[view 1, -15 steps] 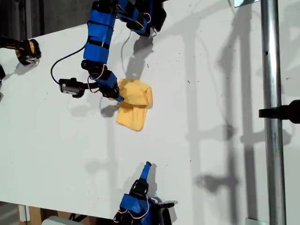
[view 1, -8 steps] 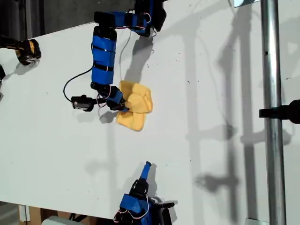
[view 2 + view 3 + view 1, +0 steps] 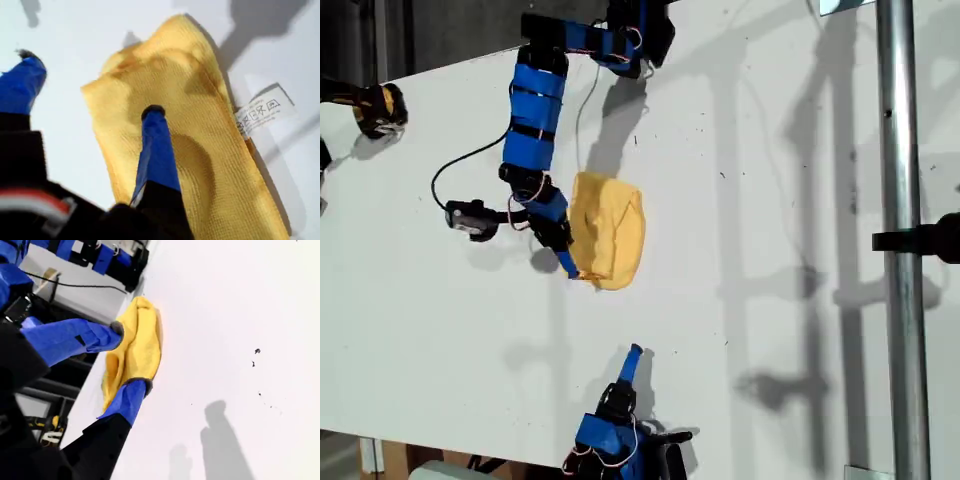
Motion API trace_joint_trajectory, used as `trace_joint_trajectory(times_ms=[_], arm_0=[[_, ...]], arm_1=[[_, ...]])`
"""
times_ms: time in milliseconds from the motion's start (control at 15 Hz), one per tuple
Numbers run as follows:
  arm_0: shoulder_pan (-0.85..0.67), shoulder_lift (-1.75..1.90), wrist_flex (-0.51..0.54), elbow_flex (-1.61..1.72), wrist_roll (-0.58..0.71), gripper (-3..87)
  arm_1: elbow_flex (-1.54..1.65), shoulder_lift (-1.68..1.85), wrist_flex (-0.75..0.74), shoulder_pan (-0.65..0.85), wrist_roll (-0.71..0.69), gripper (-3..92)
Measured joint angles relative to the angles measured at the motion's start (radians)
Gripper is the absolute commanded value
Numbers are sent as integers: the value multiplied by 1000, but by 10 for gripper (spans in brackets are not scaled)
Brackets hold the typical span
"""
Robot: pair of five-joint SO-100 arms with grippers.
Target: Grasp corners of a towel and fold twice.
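pressing towel [image 3: 200, 125] | first tool [image 3: 90, 85] apart | second tool [image 3: 131, 357] apart, possibly idle

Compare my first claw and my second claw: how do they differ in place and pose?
My first claw is at the towel, one tip on the cloth; my second claw is apart from it, over bare table. In the exterior view, my first claw reaches from the top, my second from the bottom. Both are blue, open and empty.
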Motion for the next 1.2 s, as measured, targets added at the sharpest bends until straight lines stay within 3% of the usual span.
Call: trace_joint_trajectory(times_ms=[333, 667, 867, 933, 1000, 1133, 1200], arm_0=[[-23, 0, 14, 14, -51, 106], [3, 0, 133, 23, -262, 104], [2, 0, 233, 23, -434, 104], [-5, 0, 238, 23, -396, 104], [-3, 0, 241, 23, -279, 104], [0, 0, 241, 23, 78, 104], [5, 0, 241, 23, 130, 104]], arm_1=[[428, 523, 245, 86, 38, 52], [1269, 1305, 147, -38, 367, 9], [1462, 1462, 130, -74, 465, 35], [1500, 1477, 133, -69, 506, 46], [1520, 1497, 149, -57, 592, 46], [1536, 1624, 393, -26, 618, 64], [1542, 1778, 479, -15, 557, 72]])
